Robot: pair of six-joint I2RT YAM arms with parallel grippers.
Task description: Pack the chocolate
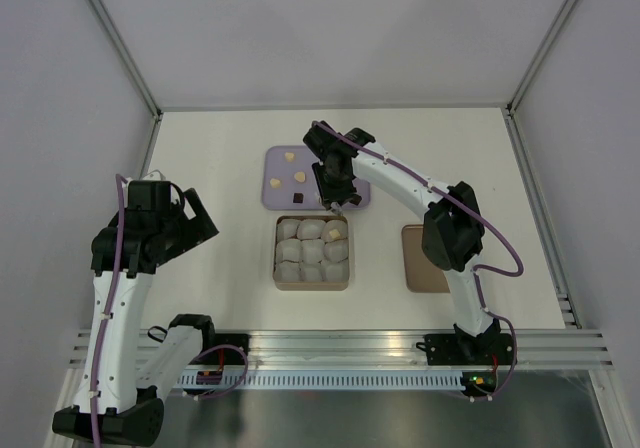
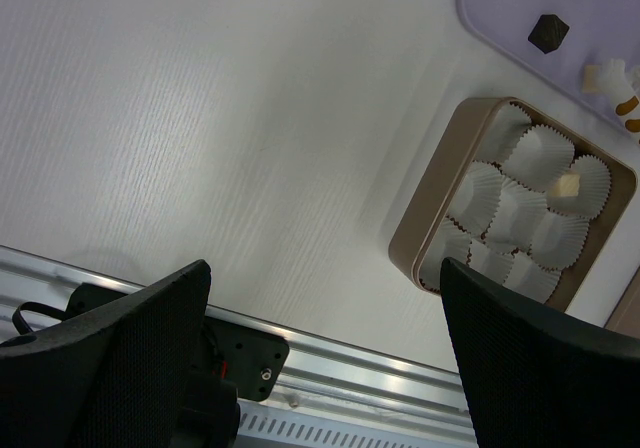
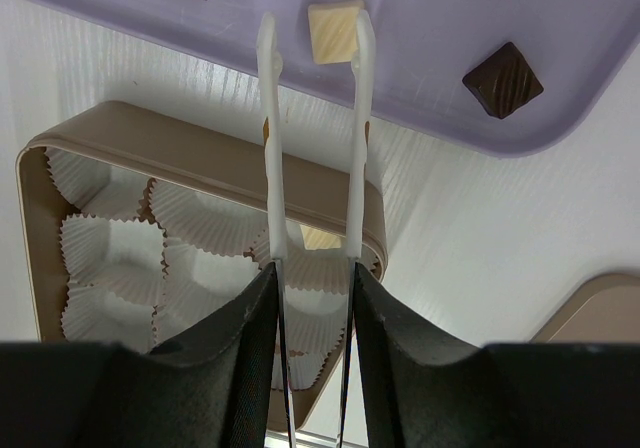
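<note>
Right gripper (image 3: 312, 298) clamps the tongs (image 3: 356, 118), tips flanking a cream chocolate (image 3: 335, 30) on the far-edge tray (image 3: 560, 118), likely to pinch it; left gripper (image 2: 320, 288) gapes empty at the left edge

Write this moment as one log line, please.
right end effector: grips tongs | tongs: straddling cream chocolate on purple tray | left end effector: open
</note>
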